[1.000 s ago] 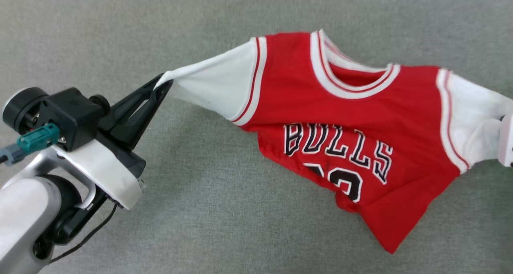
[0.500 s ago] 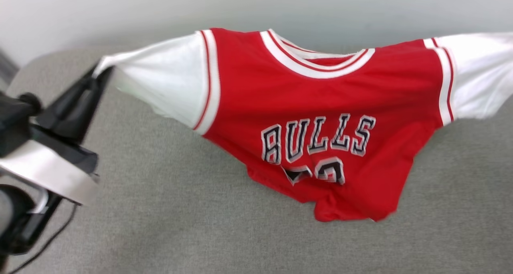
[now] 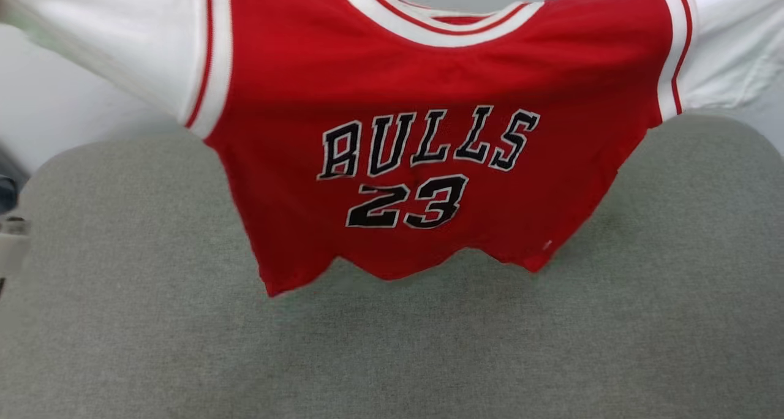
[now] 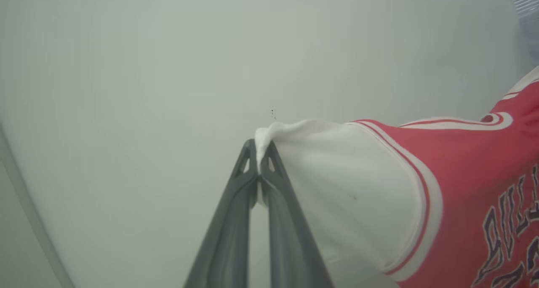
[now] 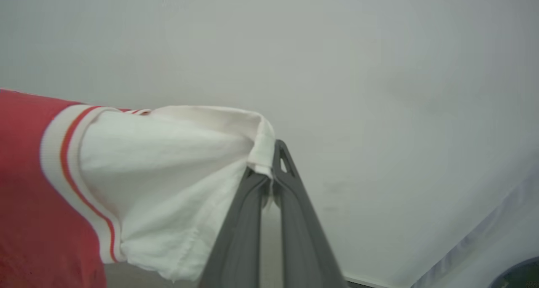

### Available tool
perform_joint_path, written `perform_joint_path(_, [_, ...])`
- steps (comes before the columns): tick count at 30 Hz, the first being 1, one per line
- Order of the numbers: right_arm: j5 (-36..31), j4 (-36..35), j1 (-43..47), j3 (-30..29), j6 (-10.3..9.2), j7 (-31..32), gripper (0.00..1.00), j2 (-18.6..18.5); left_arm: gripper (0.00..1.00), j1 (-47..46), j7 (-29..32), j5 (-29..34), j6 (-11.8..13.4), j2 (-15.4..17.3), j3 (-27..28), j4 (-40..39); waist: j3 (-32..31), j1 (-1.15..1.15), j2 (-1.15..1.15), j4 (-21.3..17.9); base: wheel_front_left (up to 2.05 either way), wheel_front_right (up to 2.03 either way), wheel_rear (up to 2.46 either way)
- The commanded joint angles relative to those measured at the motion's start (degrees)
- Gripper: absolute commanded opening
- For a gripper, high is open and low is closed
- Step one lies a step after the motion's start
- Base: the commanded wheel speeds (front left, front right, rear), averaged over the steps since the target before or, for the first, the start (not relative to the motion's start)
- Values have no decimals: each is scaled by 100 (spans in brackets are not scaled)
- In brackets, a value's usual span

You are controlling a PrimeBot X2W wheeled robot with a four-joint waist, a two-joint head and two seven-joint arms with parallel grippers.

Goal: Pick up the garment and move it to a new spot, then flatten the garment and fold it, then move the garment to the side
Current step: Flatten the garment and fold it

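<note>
The garment (image 3: 398, 100), a red jersey with white sleeves and black "BULLS 23" lettering, hangs spread wide above the grey cloth table (image 3: 392, 345), front facing me, its hem off the surface. In the left wrist view my left gripper (image 4: 257, 149) is shut on the tip of one white sleeve (image 4: 337, 174). My right gripper (image 5: 269, 153) in the right wrist view is shut on the edge of the other white sleeve (image 5: 168, 161). Both sleeves run out of the head view at the top corners.
A pale wall (image 3: 55, 100) stands behind the table's rounded far edge. A pale part of my arm (image 3: 9, 247) shows at the left edge of the head view. A dark object (image 5: 522, 275) sits in the right wrist view's lower right corner.
The jersey has been lifted off the table and now hangs free, fully spread, with the 23 showing. The head camera has tilted up, bringing the wall into view; the left gripper has left the head view.
</note>
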Motion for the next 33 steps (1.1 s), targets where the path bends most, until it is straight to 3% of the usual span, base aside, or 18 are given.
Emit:
perform_joint_path(1, [79,-91,-153,-29,-4,-104,0,70,0,38,-58,-73,66,113,151,-54,-71,1,0,-58,0,0,0])
perform_joint_path(6, [176,-174,-325,-19,-4,-394,0,173,0,-94,-198,-240,117,290,573,-57,-83,1,0,-119,0,0,0])
perform_joint_path(13, [218,36,-682,51,-4,-688,0,344,0,-191,-233,-549,-58,408,928,229,168,1,0,-215,0,0,0])
perform_joint_path(25, [-176,830,-2113,431,-4,-1021,0,369,0,-1206,-58,-665,-893,626,1111,1050,1625,1,0,-243,0,0,0])
perform_joint_path(29, [-535,1224,-2926,788,-5,-1297,0,176,0,-2332,200,-469,-1333,338,866,1423,2292,1,0,-184,0,0,0])
perform_joint_path(33, [-828,1888,-3807,665,-6,-1659,0,362,0,-3825,674,-116,-1739,-299,358,2118,2831,1,0,-128,0,0,0])
